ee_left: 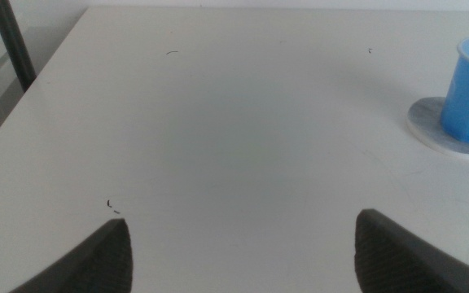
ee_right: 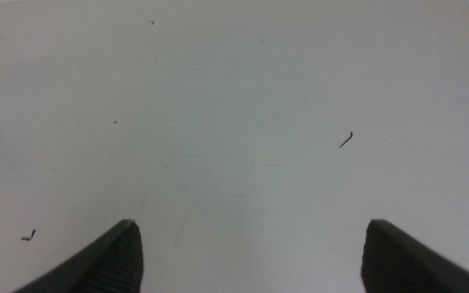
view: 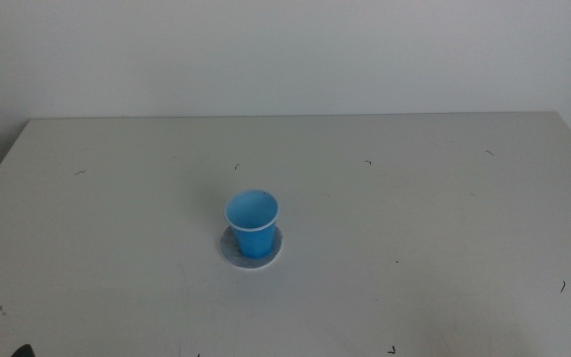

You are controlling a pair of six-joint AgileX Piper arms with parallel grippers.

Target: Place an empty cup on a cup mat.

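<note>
The cup (view: 253,224) is standing upright on the cup mat (view: 234,252); both grippers, left gripper (ee_left: 243,252) and right gripper (ee_right: 251,256), are waiting wide apart, empty.

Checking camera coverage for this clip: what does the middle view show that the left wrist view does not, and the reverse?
Only the middle view shows the whole cup upright on the cup mat, plus the far wall. Only the left wrist view shows the left gripper, jaws open over bare table, and a dark post beyond the table edge. Both show cup and mat together; neither gripper touches them.
</note>
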